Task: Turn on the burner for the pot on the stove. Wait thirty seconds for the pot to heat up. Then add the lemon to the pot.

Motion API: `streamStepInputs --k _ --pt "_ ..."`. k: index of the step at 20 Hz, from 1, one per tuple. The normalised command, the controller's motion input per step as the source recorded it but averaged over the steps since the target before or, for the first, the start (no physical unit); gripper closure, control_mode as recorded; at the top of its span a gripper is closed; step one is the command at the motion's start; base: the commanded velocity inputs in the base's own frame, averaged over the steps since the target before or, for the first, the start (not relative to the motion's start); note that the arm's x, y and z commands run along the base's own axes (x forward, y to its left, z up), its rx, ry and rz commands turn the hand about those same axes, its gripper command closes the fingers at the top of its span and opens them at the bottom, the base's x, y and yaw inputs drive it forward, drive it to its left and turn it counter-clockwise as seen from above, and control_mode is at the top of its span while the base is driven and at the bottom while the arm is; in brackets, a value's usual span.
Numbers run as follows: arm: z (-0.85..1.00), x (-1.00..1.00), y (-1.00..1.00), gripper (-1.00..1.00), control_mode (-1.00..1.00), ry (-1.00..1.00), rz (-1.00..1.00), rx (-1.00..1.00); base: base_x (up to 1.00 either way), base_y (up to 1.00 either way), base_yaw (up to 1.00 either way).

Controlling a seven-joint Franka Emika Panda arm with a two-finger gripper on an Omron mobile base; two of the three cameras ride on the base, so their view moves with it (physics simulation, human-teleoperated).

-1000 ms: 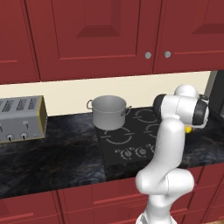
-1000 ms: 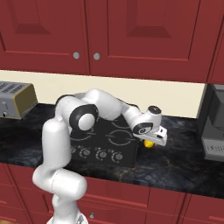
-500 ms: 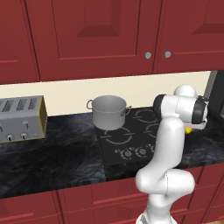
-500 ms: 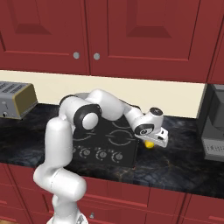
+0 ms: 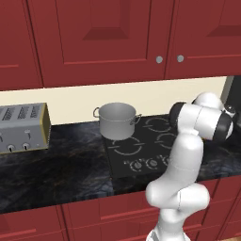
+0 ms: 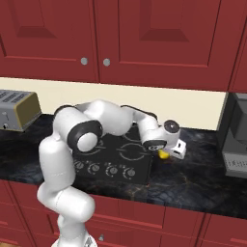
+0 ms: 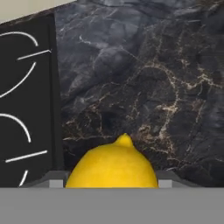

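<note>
- Apparently step 3 was in hand: gripper (image 6: pixel 170 153) was low over the lemon (image 6: pixel 164 155) on the counter (image 6: pixel 202 173), just right of the stove (image 6: pixel 126 159).
- Finger state: can't tell; tips on either side of the fruit.
- Next needs a firm pinch, then a lift and carry to the pot (image 5: pixel 117 120) on a rear burner.
- Dark marble top, red cabinets (image 5: pixel 99 37), toaster (image 5: pixel 23 127) at far left.

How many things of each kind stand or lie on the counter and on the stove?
Pot: 1
Lemon: 1
Toaster: 1
Dark appliance at the right end: 1
Total: 4
</note>
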Motion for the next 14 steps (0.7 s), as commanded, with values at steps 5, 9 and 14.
streamStepInputs --k 5,9,14 --pt "0.61 -0.23 0.00 1.00 -1.00 -0.30 0.09 0.08 0.00 0.00 0.00" --pt "0.81 -0.08 0.01 1.00 -1.00 -0.18 0.06 0.00 0.00 0.00 0.00" --pt "0.84 0.00 0.13 1.00 -1.00 -0.12 0.09 0.00 0.00 0.00 0.00"
